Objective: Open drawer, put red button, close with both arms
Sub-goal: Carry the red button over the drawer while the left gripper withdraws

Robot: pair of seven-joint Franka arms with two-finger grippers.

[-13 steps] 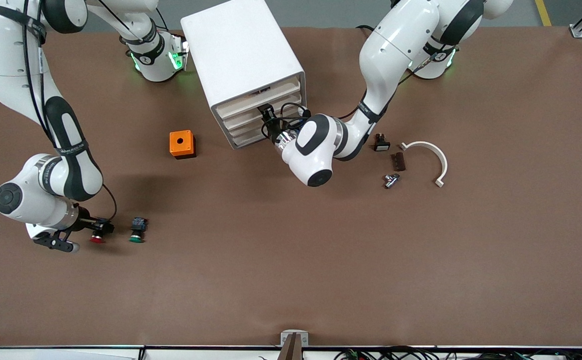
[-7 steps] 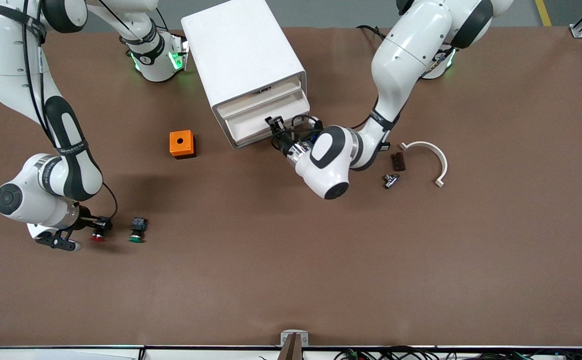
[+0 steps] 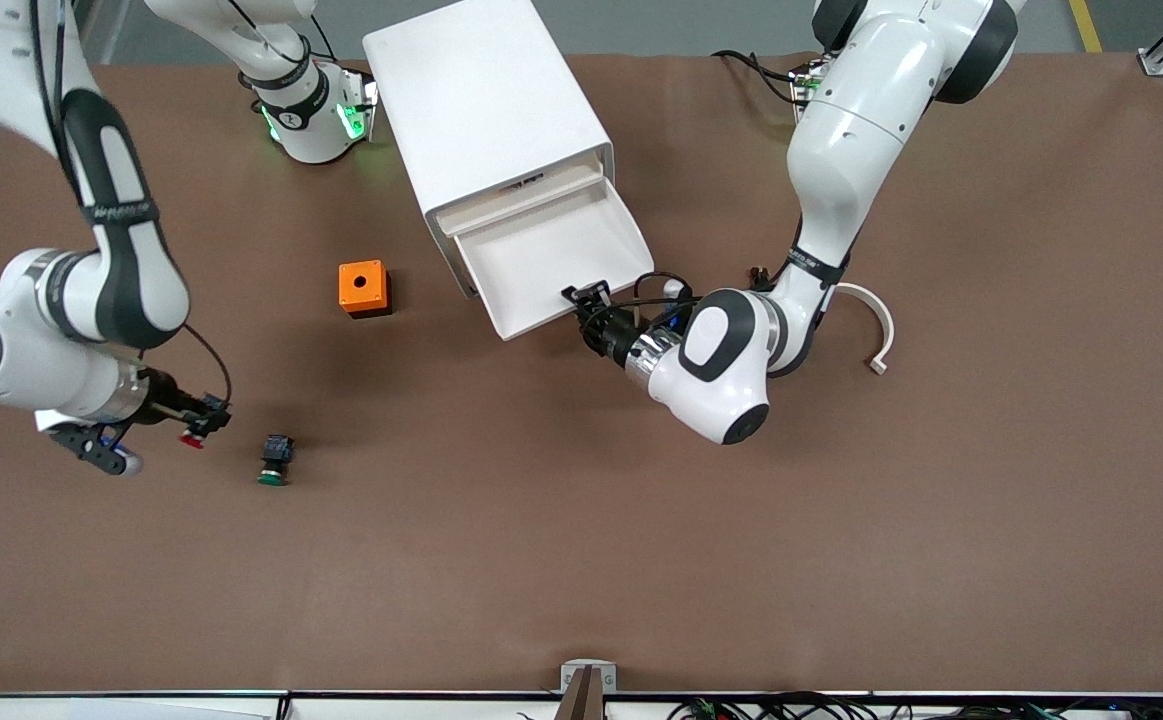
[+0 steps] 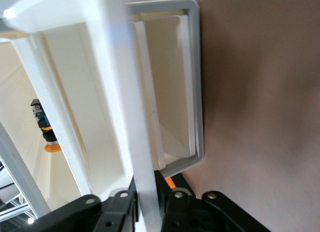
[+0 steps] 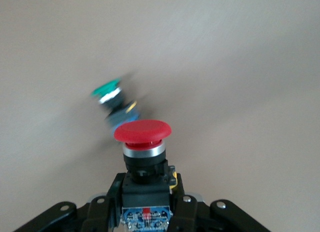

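Right gripper (image 3: 203, 418), the small black two-finger one on the glossy white right arm, is clamped on the black-and-blue body of the small red button (image 3: 189, 438), red cap pointing away from the wrist, and hangs over bare table toward the right arm's end from the white boxy cabinet (image 3: 486, 105). A green-capped button (image 3: 273, 460) lies on the table beside it. Left gripper (image 3: 593, 306) grips the front lip of the wide shallow white plastic drawer (image 3: 556, 260), which is pulled well out of the cabinet toward the front camera.

The open tray lies from the held button toward the left arm's end, past the orange box with a round hole (image 3: 364, 288); the right arm must carry it there.

A second ago the drawer sat shut with the left gripper at its front, and the button rested on the table; now it is lifted.
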